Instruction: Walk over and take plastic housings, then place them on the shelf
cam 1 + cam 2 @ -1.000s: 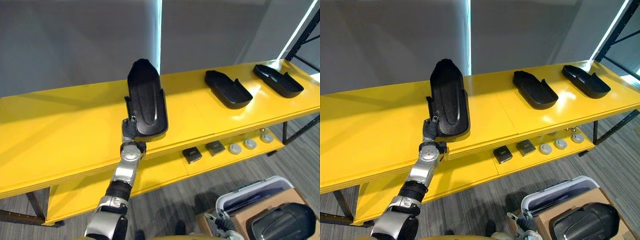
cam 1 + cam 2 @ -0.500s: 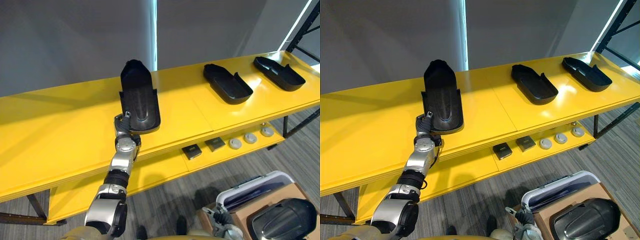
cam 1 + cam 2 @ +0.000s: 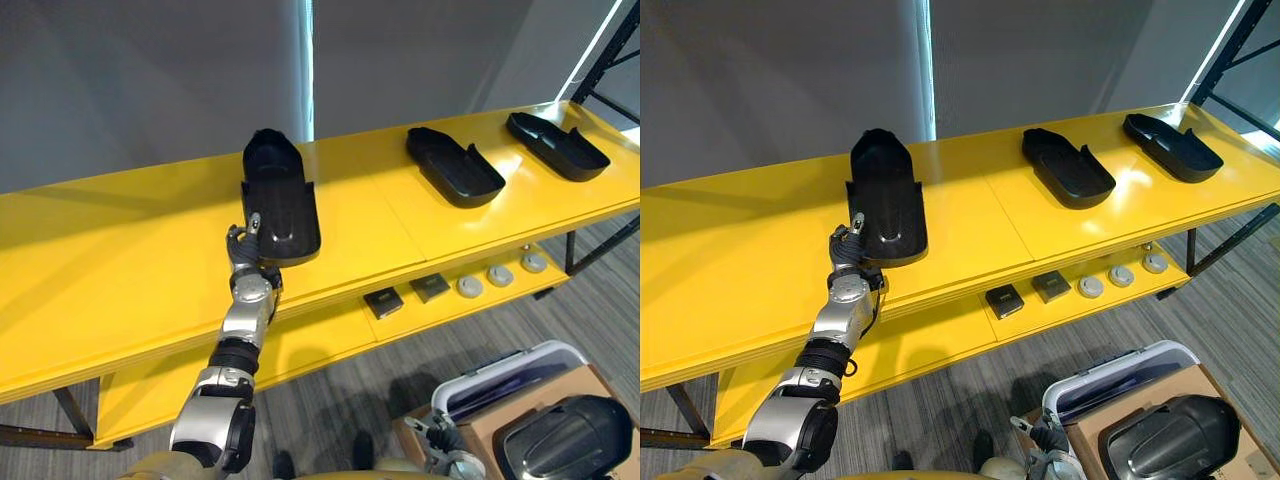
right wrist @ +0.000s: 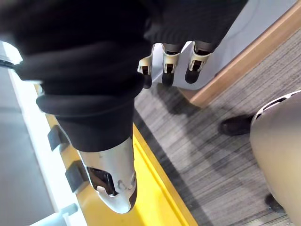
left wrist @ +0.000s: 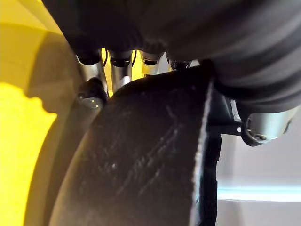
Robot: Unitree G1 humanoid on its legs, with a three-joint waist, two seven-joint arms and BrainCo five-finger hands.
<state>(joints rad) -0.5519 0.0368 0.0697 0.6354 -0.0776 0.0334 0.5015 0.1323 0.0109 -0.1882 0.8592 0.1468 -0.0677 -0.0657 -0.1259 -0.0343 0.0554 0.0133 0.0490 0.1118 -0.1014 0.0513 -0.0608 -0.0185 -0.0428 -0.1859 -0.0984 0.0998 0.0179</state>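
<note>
In the left eye view the plastic housing (image 3: 280,195) is tilted, its far end raised above the yellow shelf (image 3: 120,260), its near end just ahead of your left hand (image 3: 243,252), whose fingers (image 3: 255,222) look straightened, one raised beside the rim and not pinching it. Judge it light, stiff and slick, a hollow moulded shell best taken by the thin rim at that near end. The right eye view places a second housing (image 3: 1068,167) and a third housing (image 3: 1172,146) well beyond the fingers along the shelf. The left wrist view shows what the eyes cannot: the rim sits between the fingers and the thumb (image 5: 261,129), with the fingertips hidden behind it. The right wrist view shows your right hand (image 4: 108,84) hanging over the floor (image 4: 211,141), fingers loose and holding nothing
</note>
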